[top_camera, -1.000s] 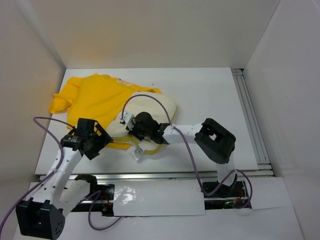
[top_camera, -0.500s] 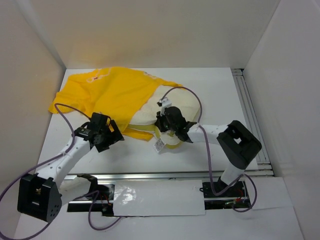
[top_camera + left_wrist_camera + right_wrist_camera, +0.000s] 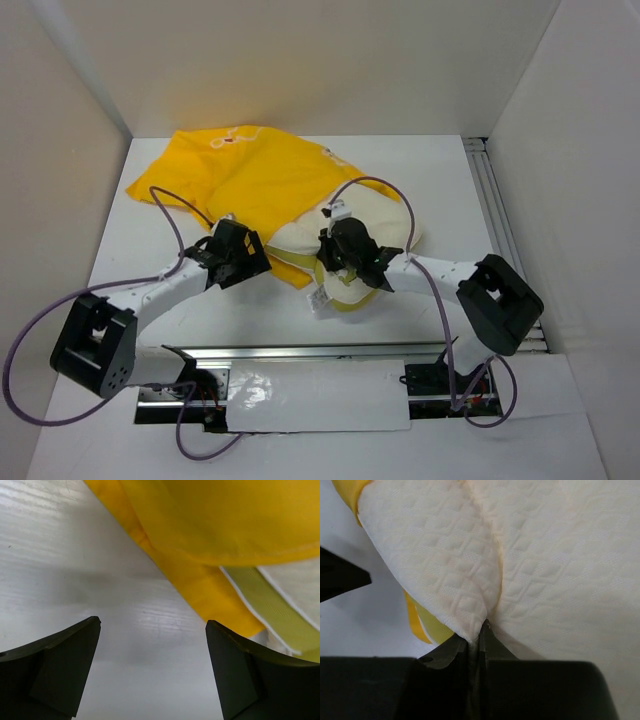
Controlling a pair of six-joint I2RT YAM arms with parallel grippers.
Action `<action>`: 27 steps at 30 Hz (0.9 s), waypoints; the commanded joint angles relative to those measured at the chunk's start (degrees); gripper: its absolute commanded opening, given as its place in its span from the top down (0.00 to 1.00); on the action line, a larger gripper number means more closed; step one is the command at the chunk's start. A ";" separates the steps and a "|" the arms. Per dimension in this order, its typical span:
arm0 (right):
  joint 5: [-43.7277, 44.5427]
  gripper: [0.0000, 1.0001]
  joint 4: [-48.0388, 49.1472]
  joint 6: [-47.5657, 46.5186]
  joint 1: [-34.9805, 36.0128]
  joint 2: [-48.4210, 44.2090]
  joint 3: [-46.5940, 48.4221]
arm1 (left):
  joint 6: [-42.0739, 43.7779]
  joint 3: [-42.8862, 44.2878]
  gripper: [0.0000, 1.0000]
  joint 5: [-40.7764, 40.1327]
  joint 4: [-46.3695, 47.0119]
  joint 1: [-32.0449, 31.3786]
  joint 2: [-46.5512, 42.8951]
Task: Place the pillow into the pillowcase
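Pinching the pillow's (image 3: 545, 580) edge, the right gripper (image 3: 479, 630) has dragged it rightward; the pillowcase (image 3: 250, 180) beyond now covers its far side, perhaps partly sleeved, while the wide-open left gripper (image 3: 250, 250) has neared the yellow cloth just ahead

A white surface (image 3: 430, 170) sits boxed in by plain white walls (image 3: 300, 60). Grooved metal rails (image 3: 503, 240) line its right edge, and another rail (image 3: 330, 351) lines its near edge.
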 commanded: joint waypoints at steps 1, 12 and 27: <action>-1.95 1.00 -2.82 1.38 0.42 -4.83 2.26 | -0.91 2.37 0.00 -4.62 7.01 -0.07 4.34; -7.84 1.00 -5.72 0.86 -1.16 -6.50 6.30 | -1.35 1.24 0.14 -9.01 20.44 0.46 10.51; -11.89 1.00 -6.25 0.86 -4.23 -10.64 8.67 | -1.36 8.27 1.00 -22.80 17.83 -2.08 14.38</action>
